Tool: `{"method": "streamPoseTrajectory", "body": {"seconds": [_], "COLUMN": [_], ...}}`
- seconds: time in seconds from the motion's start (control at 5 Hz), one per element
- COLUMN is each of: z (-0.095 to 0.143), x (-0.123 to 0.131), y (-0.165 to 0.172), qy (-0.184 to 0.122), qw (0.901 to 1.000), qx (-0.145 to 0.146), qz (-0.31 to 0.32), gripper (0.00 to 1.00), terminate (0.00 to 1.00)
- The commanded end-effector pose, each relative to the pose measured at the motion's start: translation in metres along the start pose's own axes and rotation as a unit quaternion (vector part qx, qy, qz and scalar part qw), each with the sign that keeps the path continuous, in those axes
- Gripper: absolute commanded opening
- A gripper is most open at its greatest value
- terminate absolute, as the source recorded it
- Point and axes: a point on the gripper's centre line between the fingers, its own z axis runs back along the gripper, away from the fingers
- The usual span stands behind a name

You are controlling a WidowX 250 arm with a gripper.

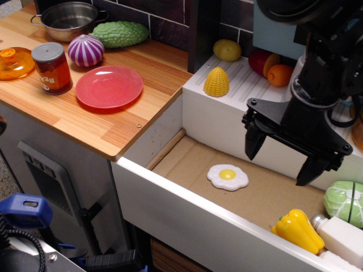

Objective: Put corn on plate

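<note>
On the wooden tabletop (122, 127) at far left sits a translucent orange lid (12, 62), then a red can (52, 68), then a purple-and-white striped onion (85, 50) with a steel pot (69, 20) and a bumpy green gourd (120, 33) behind it. Just right of the can lies the plate (109, 86), round, shallow, glossy pink-red and bare. To the plate's right, past the tabletop's edge and on the white ribbed ledge (241, 85), stands the corn (216, 82): a yellow dome with rows of bumpy kernels, upright, its long axis vertical, point up. A smooth yellow-green potato (227, 50) rests behind it, and red and orange fruit (271, 67) further right. Below, in the cardboard-floored sink (187, 156), lies a flat fried egg (227, 177). The gripper (286, 161) hangs over the sink with its black jaws spread wide, grasping nothing. The corn lies up and to the left of the jaws, well apart and on the higher ledge, so the coming move likely calls for a reach back and left, then a descent over the cone's tip. At far right sit a cabbage (344, 201), a glossy yellow pepper (298, 229) and a white bottle (340, 238).
</note>
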Motion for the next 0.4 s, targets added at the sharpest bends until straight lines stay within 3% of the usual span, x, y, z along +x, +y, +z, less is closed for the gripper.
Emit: {"method": "streamPoseTrajectory", "body": {"seconds": [0.0, 0.2], "z": [0.000, -0.006], "x": [0.000, 0.013], "y": [0.000, 0.022], "qy": [0.000, -0.020], "qw": [1.0000, 0.9996], "qx": [0.000, 0.019], "qz": [0.000, 0.007], "gripper": [1.00, 1.00], "terminate": [0.00, 0.00]}}
